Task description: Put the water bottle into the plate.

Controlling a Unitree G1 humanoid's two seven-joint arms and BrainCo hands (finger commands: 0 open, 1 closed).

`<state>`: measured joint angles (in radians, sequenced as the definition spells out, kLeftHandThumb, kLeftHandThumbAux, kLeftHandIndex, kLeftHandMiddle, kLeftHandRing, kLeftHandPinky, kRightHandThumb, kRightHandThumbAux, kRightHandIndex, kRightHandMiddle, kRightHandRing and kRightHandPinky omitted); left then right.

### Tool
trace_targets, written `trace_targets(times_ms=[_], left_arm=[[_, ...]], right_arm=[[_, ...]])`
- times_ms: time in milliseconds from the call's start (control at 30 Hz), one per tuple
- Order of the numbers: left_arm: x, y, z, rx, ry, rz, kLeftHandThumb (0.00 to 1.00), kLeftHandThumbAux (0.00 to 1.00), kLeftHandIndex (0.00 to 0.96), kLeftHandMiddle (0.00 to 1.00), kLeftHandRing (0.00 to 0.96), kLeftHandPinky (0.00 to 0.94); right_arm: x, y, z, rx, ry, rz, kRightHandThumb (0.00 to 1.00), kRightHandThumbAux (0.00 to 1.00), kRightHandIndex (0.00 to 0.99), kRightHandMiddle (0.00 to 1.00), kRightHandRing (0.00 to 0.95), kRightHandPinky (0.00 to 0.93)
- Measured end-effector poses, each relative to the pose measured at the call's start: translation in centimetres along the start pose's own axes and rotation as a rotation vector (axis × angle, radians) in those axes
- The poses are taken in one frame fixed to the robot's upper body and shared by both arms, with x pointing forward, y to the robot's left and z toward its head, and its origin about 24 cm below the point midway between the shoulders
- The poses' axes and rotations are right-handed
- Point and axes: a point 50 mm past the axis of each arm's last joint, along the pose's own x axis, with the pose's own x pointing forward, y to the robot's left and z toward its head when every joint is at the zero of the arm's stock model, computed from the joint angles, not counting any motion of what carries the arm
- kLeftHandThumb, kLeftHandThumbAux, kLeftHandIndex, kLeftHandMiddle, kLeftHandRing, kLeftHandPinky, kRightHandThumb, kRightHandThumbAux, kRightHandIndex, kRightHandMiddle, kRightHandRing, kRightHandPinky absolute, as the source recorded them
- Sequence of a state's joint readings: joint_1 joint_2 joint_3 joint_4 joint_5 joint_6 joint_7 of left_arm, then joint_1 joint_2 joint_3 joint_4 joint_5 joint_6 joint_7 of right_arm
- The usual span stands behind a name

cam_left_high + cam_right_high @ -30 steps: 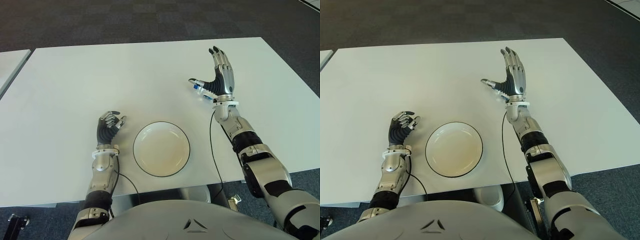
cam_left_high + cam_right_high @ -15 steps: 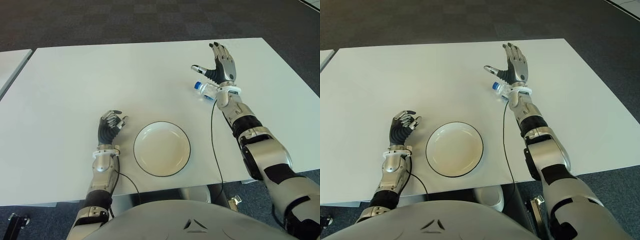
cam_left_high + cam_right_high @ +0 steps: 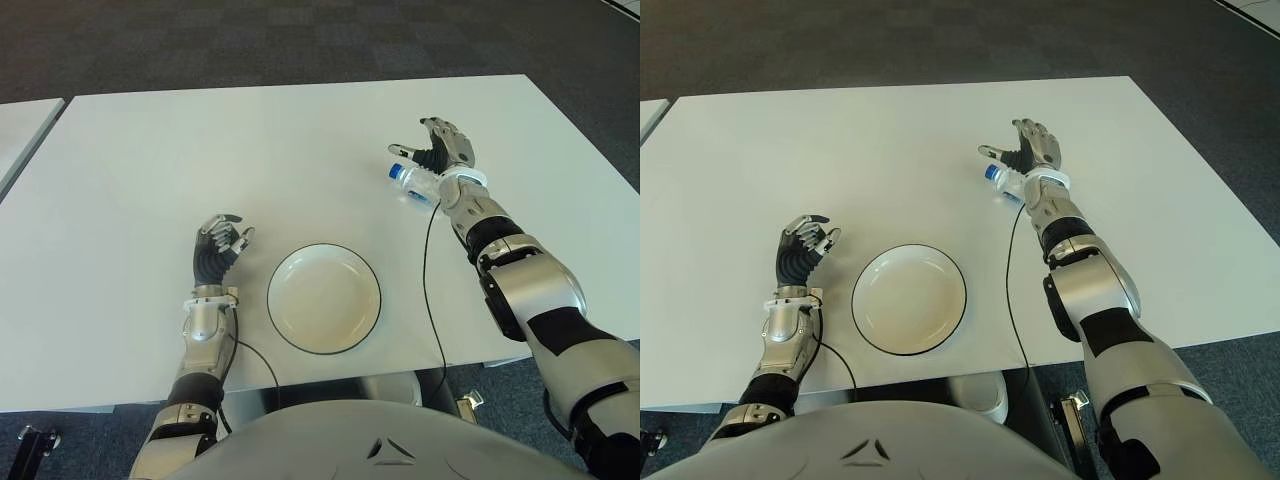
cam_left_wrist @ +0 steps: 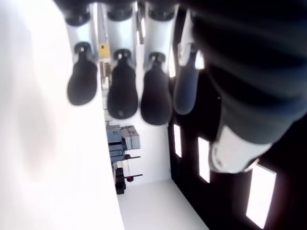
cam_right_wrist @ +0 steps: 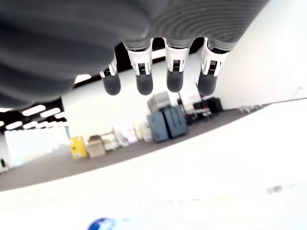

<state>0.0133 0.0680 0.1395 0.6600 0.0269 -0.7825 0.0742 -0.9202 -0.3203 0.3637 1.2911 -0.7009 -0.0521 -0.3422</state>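
Right hand [image 3: 443, 152] — fingers spread, unclamped — above the lying water bottle [image 3: 412, 183]; left hand [image 3: 217, 247] curled, empty, beside plate [image 3: 323, 297].

Head stereo pair overlooks table [image 3: 250, 140]; wrist cameras seemingly close.

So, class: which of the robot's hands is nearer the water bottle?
The right. The right hand is directly over the water bottle, fingers spread, not closed on it. The left hand shows beside the plate, on its left, far from the bottle.
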Motion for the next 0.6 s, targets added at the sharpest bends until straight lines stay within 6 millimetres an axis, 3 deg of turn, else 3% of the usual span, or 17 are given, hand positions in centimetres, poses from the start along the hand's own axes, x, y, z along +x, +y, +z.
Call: trace_targets(times_ms=[600], left_arm=[[0.5, 0.1, 0.2, -0.003, -0.045, 0.002, 0.690, 0.718, 0.437, 0.757, 0.756, 0.742]], right_arm=[[-0.5, 1.9, -0.8, -0.113, 0.075, 0.213, 0.578, 0.224, 0.000, 0.000, 0.000, 0.000]])
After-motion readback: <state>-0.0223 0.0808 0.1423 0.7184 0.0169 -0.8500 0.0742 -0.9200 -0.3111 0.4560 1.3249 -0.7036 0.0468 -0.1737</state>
